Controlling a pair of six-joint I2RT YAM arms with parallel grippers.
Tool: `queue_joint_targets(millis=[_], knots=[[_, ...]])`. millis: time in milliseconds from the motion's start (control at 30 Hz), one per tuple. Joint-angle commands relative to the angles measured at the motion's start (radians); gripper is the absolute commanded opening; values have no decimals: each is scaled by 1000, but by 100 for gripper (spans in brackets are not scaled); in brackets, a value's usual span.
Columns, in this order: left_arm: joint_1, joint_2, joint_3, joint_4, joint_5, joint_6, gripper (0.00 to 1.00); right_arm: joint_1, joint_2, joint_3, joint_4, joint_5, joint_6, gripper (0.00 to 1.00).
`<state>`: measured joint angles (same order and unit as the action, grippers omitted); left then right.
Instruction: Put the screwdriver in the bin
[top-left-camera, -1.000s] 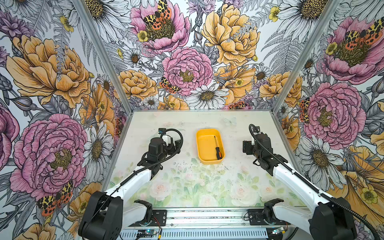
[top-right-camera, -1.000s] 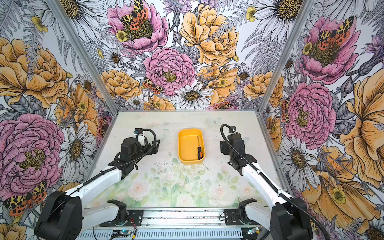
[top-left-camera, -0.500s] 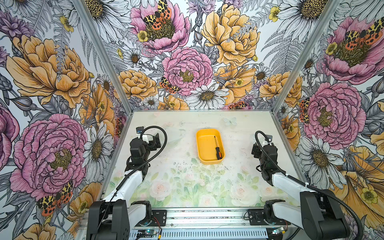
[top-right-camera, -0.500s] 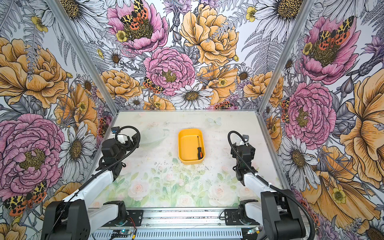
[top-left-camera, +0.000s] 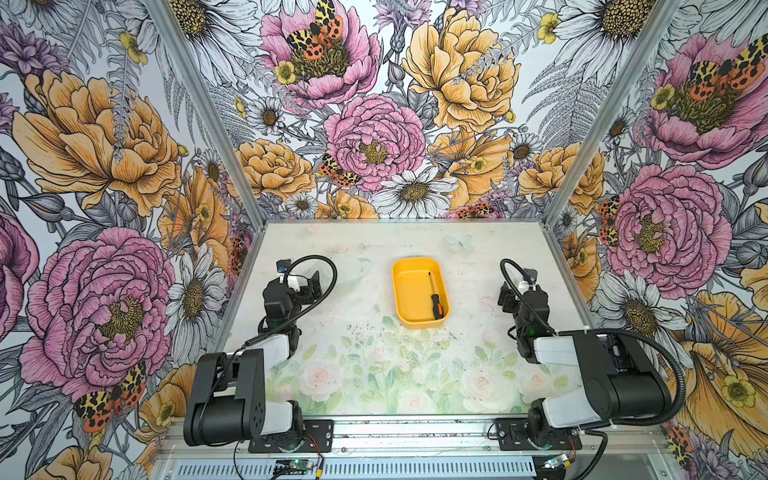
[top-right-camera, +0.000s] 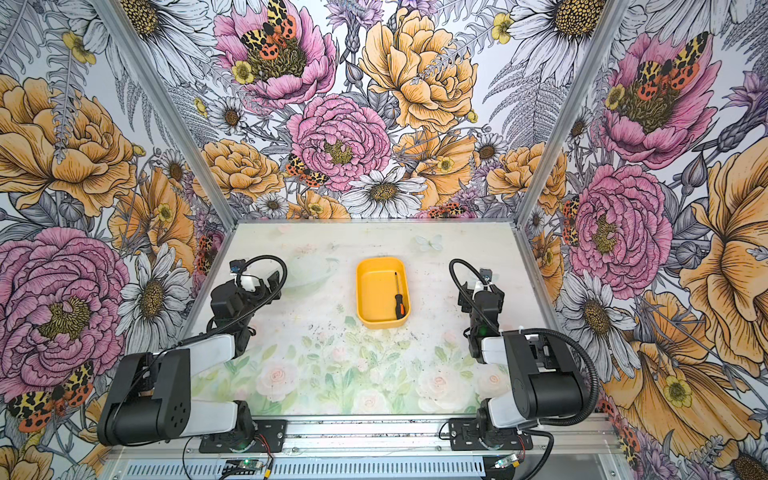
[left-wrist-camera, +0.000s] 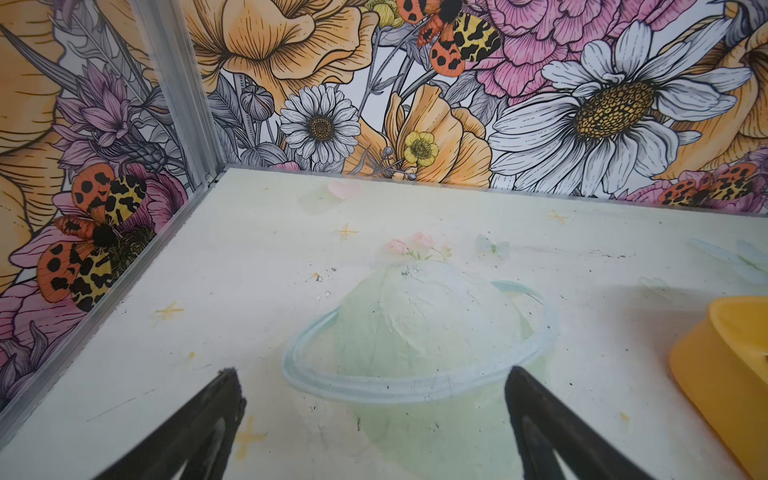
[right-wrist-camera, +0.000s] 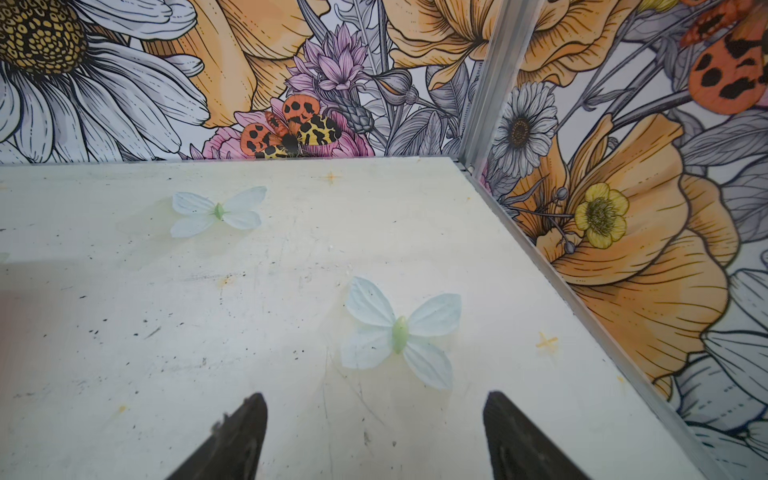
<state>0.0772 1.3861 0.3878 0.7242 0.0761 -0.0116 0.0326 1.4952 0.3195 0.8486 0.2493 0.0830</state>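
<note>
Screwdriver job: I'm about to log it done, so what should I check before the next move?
1. The screwdriver lies inside the bin, within the rim: ok.
2. The bin stands upright on the table: ok.
3. The left gripper is open and empty: ok.
4. The right gripper is open and empty: ok.
5. Both grippers are apart from the bin: ok.
6. The screwdriver lies flat on the bin floor: cannot tell.
</note>
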Motion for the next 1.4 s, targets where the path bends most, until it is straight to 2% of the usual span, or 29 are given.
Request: queue_joint_targets(millis=[0, 267, 300, 367, 633, 1367], knots=[[11, 46, -43, 179, 26, -15, 99, -2, 42, 28, 109, -15, -15, 83], [10, 175, -76, 364, -5, -30, 99, -5, 41, 55, 58, -1, -5, 86], [15, 181, -66, 343, 26, -29, 99, -5, 38, 55, 51, 0, -3, 87], [3, 163, -28, 245, 1, -12, 99, -7, 41, 56, 50, -4, -3, 90], [-22, 166, -12, 223, -32, 5, 99, -13, 40, 61, 40, -12, 1, 99], [-39, 166, -11, 220, -51, 17, 99, -13, 39, 58, 43, -13, 1, 100]])
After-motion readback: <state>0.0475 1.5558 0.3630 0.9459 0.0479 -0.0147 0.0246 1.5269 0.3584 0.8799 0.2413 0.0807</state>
